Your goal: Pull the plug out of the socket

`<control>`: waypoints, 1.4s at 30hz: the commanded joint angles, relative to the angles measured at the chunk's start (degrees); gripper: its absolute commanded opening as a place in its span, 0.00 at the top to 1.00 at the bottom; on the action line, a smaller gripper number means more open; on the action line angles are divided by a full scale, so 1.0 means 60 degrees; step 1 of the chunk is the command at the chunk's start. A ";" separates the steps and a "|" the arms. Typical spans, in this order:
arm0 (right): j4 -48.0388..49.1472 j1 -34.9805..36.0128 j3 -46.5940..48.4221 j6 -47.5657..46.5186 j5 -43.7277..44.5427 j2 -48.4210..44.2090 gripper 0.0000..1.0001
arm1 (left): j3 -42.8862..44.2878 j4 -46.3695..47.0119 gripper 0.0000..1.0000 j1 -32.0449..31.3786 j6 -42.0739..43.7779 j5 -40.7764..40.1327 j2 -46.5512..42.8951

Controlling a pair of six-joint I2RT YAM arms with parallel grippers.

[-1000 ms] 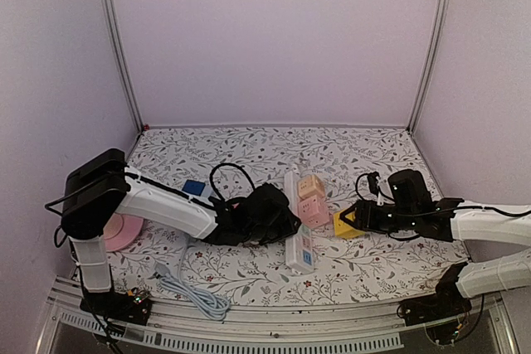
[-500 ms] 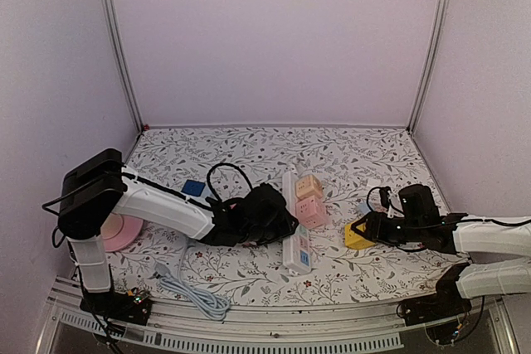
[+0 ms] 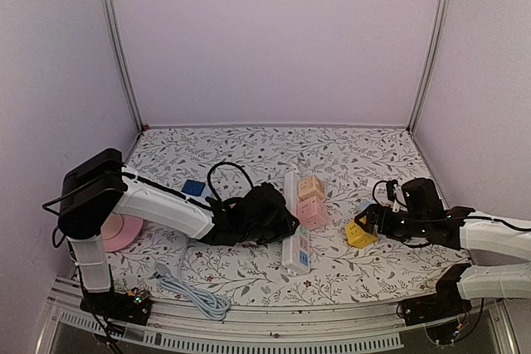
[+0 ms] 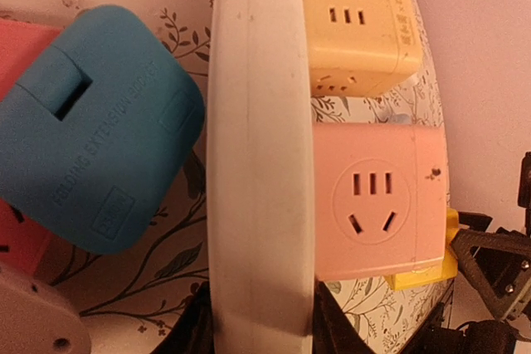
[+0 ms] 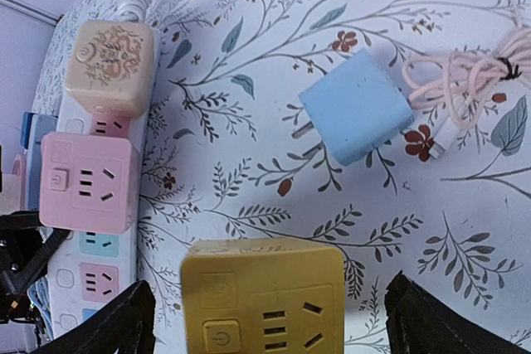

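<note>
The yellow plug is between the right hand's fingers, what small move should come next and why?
Probably draw the right hand back from the yellow plug. Its fingers stand open either side of it, the plug already sits clear of the power strip, and the left hand clamps that strip.

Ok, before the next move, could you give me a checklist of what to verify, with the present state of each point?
1. Yellow plug out of the power strip: ok, it sits apart from it on the table.
2. Right gripper free of the yellow plug: ok, it stands open with a gap on each side.
3. Left gripper holding the power strip: ok, it clamps both edges.
4. Power strip free of plugs: not ok, the pink plug and the beige plug sit in it.
5. Blue charger away from the right gripper: ok, it lies beyond the yellow plug, not touching.
</note>
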 commanded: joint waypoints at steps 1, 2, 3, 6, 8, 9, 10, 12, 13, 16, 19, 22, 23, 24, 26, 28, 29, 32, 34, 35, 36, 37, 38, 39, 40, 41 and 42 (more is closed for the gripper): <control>-0.0908 -0.0051 0.0824 -0.0449 0.0511 -0.0533 0.02 | -0.0269 0.0301 1.00 0.0099 0.0765 -0.0126 0.0011; -0.1020 -0.0049 0.0985 -0.0500 0.0500 -0.0559 0.01 | -0.0286 0.0359 1.00 0.0089 0.0754 -0.0108 0.0022; -0.1113 -0.0043 0.1161 -0.0594 0.0427 -0.0553 0.00 | -0.0317 0.0420 1.00 0.0095 0.0769 -0.0095 0.0025; -0.0881 0.0363 0.1733 -0.0690 0.0088 -0.0187 0.00 | -0.0309 0.0620 1.00 0.0091 0.0838 -0.0035 0.0044; -0.0626 0.0917 0.2129 -0.0522 0.0188 0.0226 0.00 | -0.0304 0.0636 1.00 0.0088 0.0855 -0.0020 0.0035; -0.0512 0.1278 0.2341 -0.0474 0.0282 0.0537 0.00 | -0.0314 0.0663 1.00 0.0100 0.0868 -0.0025 0.0027; -0.0427 0.1536 0.2539 -0.0400 0.0389 0.0822 0.00 | -0.0326 0.0672 1.00 0.0096 0.0866 -0.0021 0.0031; -0.0164 0.1951 0.2943 -0.0322 0.0497 0.1460 0.00 | -0.0349 0.0705 1.00 0.0090 0.0865 -0.0007 0.0018; -0.0006 0.2080 0.3089 -0.0303 0.0475 0.1724 0.00 | -0.0371 0.0708 1.00 0.0095 0.0867 0.0009 0.0025; 0.0606 0.2211 0.3322 -0.0222 0.0023 0.2476 0.00 | -0.0366 0.0746 1.00 0.0095 0.0866 0.0051 0.0040; 0.1138 0.2214 0.3305 -0.0066 -0.0235 0.3048 0.00 | -0.0366 0.0723 1.00 0.0088 0.0840 0.0042 0.0015; 0.1262 0.2205 0.3140 0.0034 -0.0213 0.3135 0.00 | -0.0378 0.0644 1.00 0.0077 0.0817 -0.0006 -0.0024; 0.1241 0.2185 0.2976 0.0060 -0.0127 0.3001 0.00 | -0.0391 0.0620 1.00 0.0073 0.0801 -0.0024 -0.0050; 0.1244 0.2133 0.2752 0.0115 -0.0045 0.2790 0.01 | -0.0415 0.0615 1.00 0.0073 0.0788 -0.0042 -0.0079; 0.1236 0.1896 0.2019 0.0265 -0.0035 0.2166 0.01 | -0.0473 0.0615 1.00 0.0078 0.0783 -0.0086 -0.0118; 0.1224 0.1589 0.1328 0.0465 -0.0041 0.1369 0.01 | -0.0508 0.0615 1.00 0.0073 0.0766 -0.0116 -0.0135; 0.1174 0.1481 0.1004 0.0558 -0.0039 0.0931 0.01 | -0.0512 0.0615 1.00 0.0074 0.0749 -0.0120 -0.0126; 0.0956 0.1115 0.0218 0.0786 -0.0076 -0.0123 0.01 | -0.0512 0.0601 1.00 0.0078 0.0731 -0.0150 -0.0121; 0.0779 0.0982 -0.0052 0.0868 -0.0065 -0.0626 0.01 | -0.0512 0.0600 1.00 0.0074 0.0716 -0.0163 -0.0112; 0.0681 0.0977 -0.0107 0.0880 -0.0044 -0.0798 0.01 | -0.0518 0.0593 1.00 0.0076 0.0719 -0.0166 -0.0116; 0.0618 0.0982 -0.0091 0.0888 -0.0058 -0.0922 0.01 | -0.0513 0.0588 1.00 0.0080 0.0723 -0.0181 -0.0120; 0.0575 0.0975 -0.0032 0.0854 -0.0098 -0.0970 0.01 | -0.0512 0.0599 1.00 0.0075 0.0723 -0.0183 -0.0121; 0.0564 0.0974 0.0071 0.0815 -0.0151 -0.0967 0.01 | -0.0512 0.0600 1.00 0.0084 0.0716 -0.0180 -0.0121; 0.0568 0.0982 0.0217 0.0757 -0.0207 -0.0899 0.01 | -0.0505 0.0613 1.00 0.0074 0.0720 -0.0179 -0.0113; 0.0589 0.0988 0.0371 0.0724 -0.0247 -0.0738 0.01 | -0.0498 0.0618 1.00 0.0065 0.0721 -0.0179 -0.0107; 0.0610 0.1011 0.0596 0.0647 -0.0257 -0.0586 0.01 | -0.0485 0.0626 1.00 0.0061 0.0717 -0.0186 -0.0093; 0.0627 0.1067 0.0816 0.0598 -0.0237 -0.0390 0.01 | -0.0476 0.0622 1.00 0.0045 0.0719 -0.0193 -0.0081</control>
